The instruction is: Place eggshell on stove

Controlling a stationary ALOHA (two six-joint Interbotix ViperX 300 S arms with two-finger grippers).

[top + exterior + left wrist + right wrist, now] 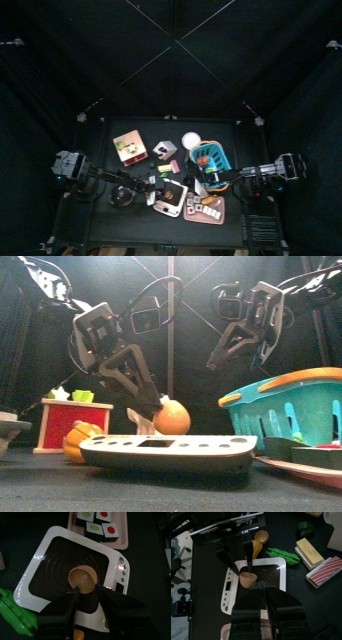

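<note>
Stove (167, 453) at table's front edge, eggshell (171, 417) on it between left gripper's (90, 592) spread jaws.

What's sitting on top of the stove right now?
A brown eggshell rests on the stove's dark ringed cooking surface, roughly in the centre. The left gripper, fingers open, hovers just beside it. Those fingers cover the near part of the plate, so nothing can be confirmed there.

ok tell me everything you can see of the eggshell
The eggshell is a tan-brown half shell, smooth and matte, hollow side showing from above. It sits on the stove, on the black ringed plate near its middle. The left gripper stands open around it; whether a jaw touches it is unclear.
</note>
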